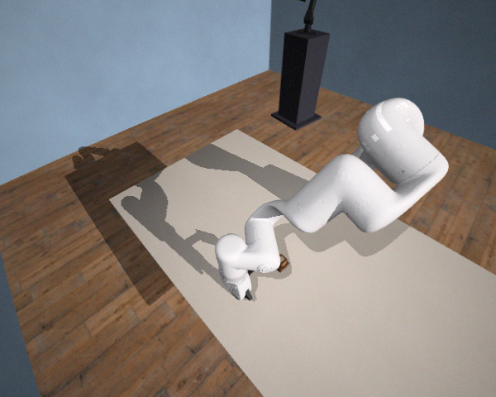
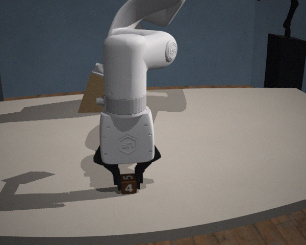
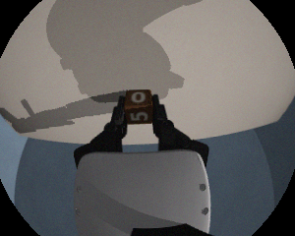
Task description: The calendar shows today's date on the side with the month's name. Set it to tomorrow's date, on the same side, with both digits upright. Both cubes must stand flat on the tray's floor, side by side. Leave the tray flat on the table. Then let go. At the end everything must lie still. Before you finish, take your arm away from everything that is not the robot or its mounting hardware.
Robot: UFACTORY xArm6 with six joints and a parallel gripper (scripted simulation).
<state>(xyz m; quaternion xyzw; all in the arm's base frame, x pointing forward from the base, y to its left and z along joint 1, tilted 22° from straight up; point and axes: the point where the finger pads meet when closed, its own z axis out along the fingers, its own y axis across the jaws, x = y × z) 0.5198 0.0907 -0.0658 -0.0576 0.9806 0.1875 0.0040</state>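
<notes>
The gripper (image 1: 250, 284) (image 2: 128, 184) (image 3: 139, 103) is closed on a brown number cube (image 2: 128, 186) (image 3: 139, 106), its black fingers (image 2: 117, 179) pressing on two opposite sides. The exterior view shows a white 4 upright on the cube's front face and a 5 lying on its side on the top face. The wrist view shows that same sideways 5, with a 0 on the face opposite the 4. The cube is level and low at the worktop (image 1: 346, 298) (image 2: 213, 147) (image 3: 226, 74), near its edge; whether its underside touches the surface I cannot tell

In the top view, a small brown object (image 1: 283, 264), seemingly the calendar, sits on the worktop beside the white arm (image 1: 346, 196) (image 2: 125, 68), apart from the fingers. The arm hides part of it, so its date and the tray's contents cannot be read. The held cube is outside it. Behind the arm in the exterior view stands a slanted wood-coloured panel (image 2: 91, 96), partly covered. A dark pedestal (image 1: 299, 77) (image 2: 284, 63) stands beyond the worktop, bearing a thin black figure, cut off by the frame
</notes>
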